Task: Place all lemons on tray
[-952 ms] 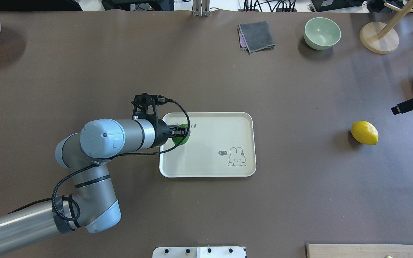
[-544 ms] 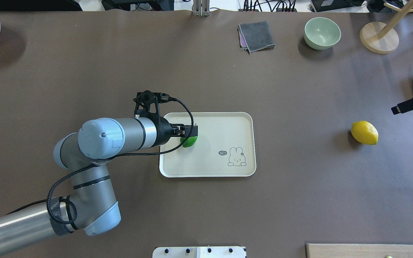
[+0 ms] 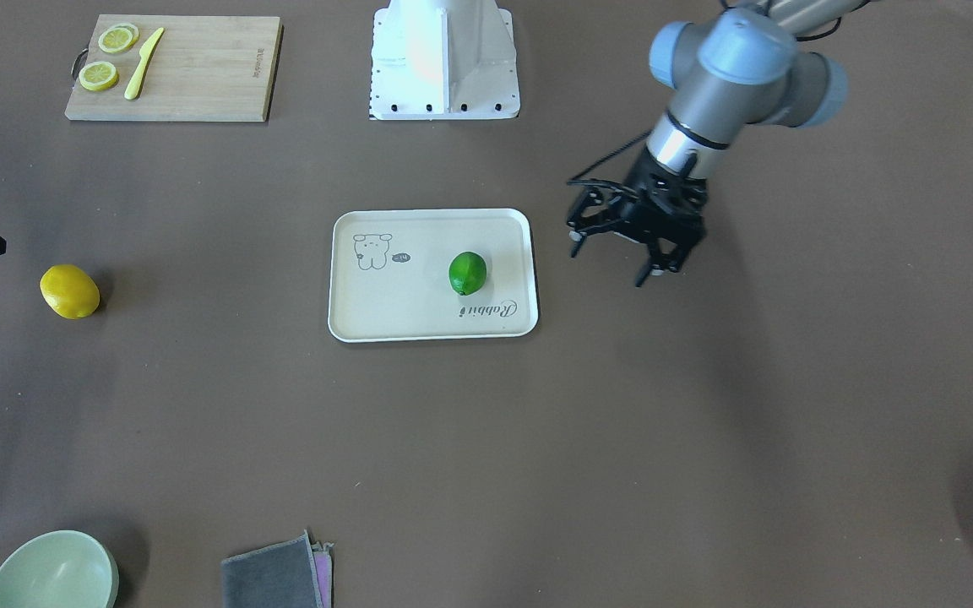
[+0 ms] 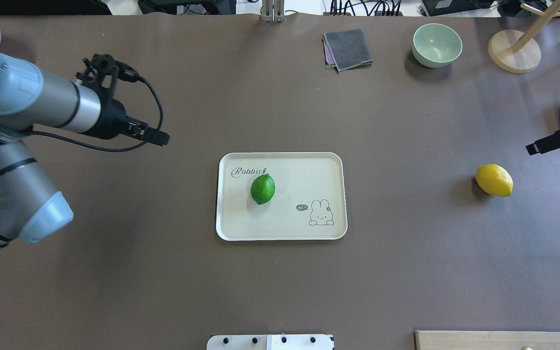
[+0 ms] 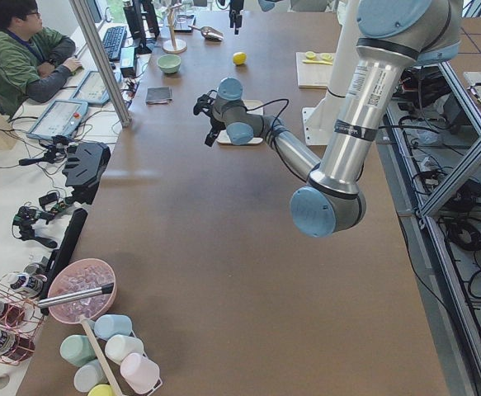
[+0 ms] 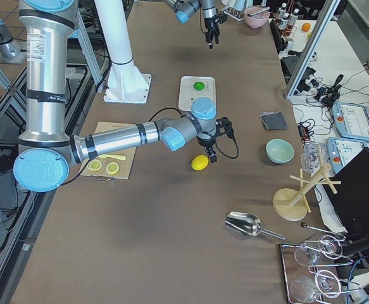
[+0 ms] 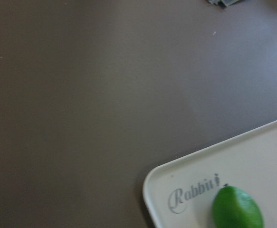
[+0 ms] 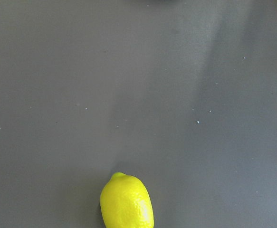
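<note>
**A:** Where is the green one?

**B:** The green lemon (image 4: pixel 263 189) lies on the tray (image 4: pixel 304 170), left of centre in the overhead view, just under the "Rabbit" script. The left wrist view catches it at lower right, beside the tray's rounded corner.

**A:** And the other?

**B:** The yellow lemon (image 4: pixel 494 180) sits on the bare table (image 4: pixel 406 272) at mid-right of the overhead view, well apart from the tray. The right wrist view has it at the bottom edge, with no fingers showing.

**A:** The claws?

**B:** In the front-facing view the left gripper (image 3: pixel 611 260) hangs right of the tray, fingers spread wide with nothing between them. The overhead view shows it clearly, black at the end of the arm, at upper left. The right gripper (image 4: pixel 540 145) pokes in at the overhead view's right edge, near the yellow lemon. It is spread.

**A:** Anything only one view gives?

**B:** The front-facing view shows the whole cutting board (image 3: pixel 199 72) at upper left, carrying lemon slices (image 3: pixel 99 75) and a yellow knife (image 3: pixel 143 63). The overhead view shows only a strip of that board at bottom right.
</note>
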You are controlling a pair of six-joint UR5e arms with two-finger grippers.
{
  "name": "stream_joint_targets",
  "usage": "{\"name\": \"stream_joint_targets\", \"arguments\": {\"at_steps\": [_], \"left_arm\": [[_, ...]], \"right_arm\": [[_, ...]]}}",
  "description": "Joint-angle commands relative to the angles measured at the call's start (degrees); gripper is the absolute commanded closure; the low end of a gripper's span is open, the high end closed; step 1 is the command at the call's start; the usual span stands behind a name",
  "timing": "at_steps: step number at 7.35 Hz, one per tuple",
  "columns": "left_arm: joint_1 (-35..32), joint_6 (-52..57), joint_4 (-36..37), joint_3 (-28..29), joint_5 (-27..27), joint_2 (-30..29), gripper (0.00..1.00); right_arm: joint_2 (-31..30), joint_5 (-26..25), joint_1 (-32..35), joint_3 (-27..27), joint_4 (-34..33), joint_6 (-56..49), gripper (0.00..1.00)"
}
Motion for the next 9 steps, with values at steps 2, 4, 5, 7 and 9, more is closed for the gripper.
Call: {"name": "stream_joint_targets", "arguments": {"at_steps": [2, 4, 5, 7, 9], "left_arm": [[-8.49, 16.55, 1.79, 1.26, -6.29, 5.02, 0.01], [-8.58, 16.55, 1.79, 1.17, -6.28, 5.02, 0.01], [-8.49, 16.55, 1.79, 1.17, -6.37, 5.02, 0.01], [-8.32, 16.20, 1.71, 1.26, -6.37, 4.84, 0.01], [-8.23, 15.85, 1.44, 1.35, -6.29, 4.67, 0.01]], "right_arm": [[0.03, -5.38, -7.75, -1.06, -0.12, -0.05, 0.01], [0.20, -9.21, -11.63, -2.82, -0.12, 0.03, 0.01], [0.38, -9.29, -13.39, -3.87, -0.03, 0.04, 0.01], [2.13, -9.30, -14.81, -6.69, -0.12, -0.05, 0.01], [5.46, -9.38, -15.86, -10.11, -0.03, -0.14, 0.21]]}}
